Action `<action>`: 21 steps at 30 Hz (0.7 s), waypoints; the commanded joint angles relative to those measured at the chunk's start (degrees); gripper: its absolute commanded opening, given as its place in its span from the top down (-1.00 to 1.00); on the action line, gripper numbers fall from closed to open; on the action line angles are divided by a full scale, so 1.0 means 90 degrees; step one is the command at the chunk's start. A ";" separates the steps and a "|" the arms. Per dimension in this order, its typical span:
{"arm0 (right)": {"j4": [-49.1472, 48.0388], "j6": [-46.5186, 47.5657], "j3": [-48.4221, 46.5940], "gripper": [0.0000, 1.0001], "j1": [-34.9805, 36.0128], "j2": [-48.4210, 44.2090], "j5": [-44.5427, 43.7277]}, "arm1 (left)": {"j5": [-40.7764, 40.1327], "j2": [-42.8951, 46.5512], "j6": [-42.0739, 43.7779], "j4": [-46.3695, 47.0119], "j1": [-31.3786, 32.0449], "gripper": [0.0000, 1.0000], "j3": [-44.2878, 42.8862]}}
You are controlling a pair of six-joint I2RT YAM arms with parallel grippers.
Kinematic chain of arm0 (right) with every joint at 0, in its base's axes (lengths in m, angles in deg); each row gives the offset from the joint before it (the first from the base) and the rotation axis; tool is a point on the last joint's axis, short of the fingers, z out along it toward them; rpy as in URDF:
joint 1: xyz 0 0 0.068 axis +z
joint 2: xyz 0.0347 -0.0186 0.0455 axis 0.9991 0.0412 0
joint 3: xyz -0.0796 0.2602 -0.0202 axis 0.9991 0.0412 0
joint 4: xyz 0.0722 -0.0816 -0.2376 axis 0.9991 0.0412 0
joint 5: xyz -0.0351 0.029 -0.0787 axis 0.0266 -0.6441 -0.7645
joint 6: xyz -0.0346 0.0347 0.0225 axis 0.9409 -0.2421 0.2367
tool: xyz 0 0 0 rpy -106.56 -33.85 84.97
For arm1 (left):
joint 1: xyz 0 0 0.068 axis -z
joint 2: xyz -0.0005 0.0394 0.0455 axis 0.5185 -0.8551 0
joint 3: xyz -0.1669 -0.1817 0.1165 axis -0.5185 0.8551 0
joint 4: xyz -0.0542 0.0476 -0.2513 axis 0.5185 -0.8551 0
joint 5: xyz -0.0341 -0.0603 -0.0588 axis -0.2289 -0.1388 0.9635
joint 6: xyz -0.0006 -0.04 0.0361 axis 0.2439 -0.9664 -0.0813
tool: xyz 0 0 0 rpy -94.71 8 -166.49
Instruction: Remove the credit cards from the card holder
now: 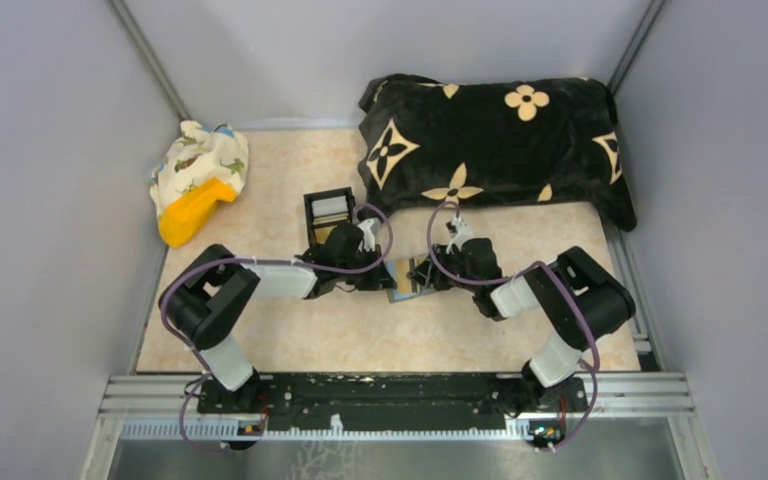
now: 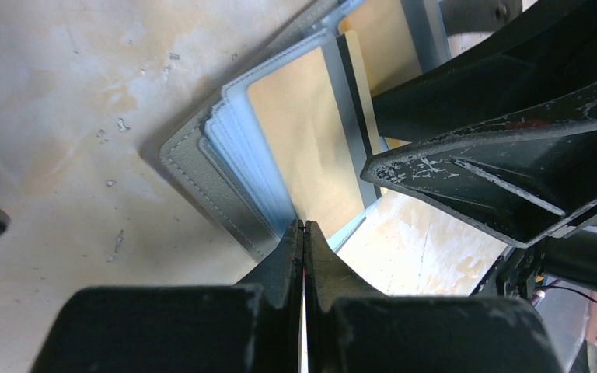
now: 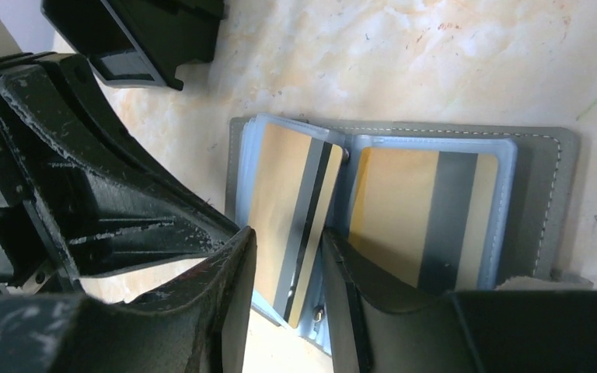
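The grey card holder (image 1: 403,280) lies open on the table between my two grippers. In the right wrist view its grey cover (image 3: 540,194) shows light-blue sleeves holding gold cards with dark stripes; one card (image 3: 420,217) lies flat on the right. Another card (image 3: 291,210) stands tilted at the spine. My right gripper (image 3: 288,256) is open, with one finger on each side of that tilted card. My left gripper (image 2: 304,227) is shut, its tips at the edge of a light-blue sleeve (image 2: 241,148) of the holder. I cannot see how much it pinches.
A black box with compartments (image 1: 328,212) stands just behind the left gripper. A black cushion with a beige flower pattern (image 1: 490,140) fills the back right. A patterned cloth bag with a yellow object (image 1: 198,180) lies at the back left. Grey walls enclose the table.
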 commanded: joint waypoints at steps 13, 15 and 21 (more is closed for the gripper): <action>-0.0595 -0.0267 0.0356 0.85 -0.0141 0.0252 0.0526 | 0.0195 -0.0316 0.0105 0.0113 -0.0277 1.00 0.0021; -0.0516 -0.0250 0.0356 1.00 -0.0218 0.0044 0.0533 | 0.0207 -0.0335 0.0094 0.0122 -0.0277 1.00 0.0010; -0.0636 -0.0333 0.0446 1.00 -0.0756 -0.0104 0.0978 | 0.0206 -0.0320 0.0077 0.0118 -0.0277 1.00 0.0001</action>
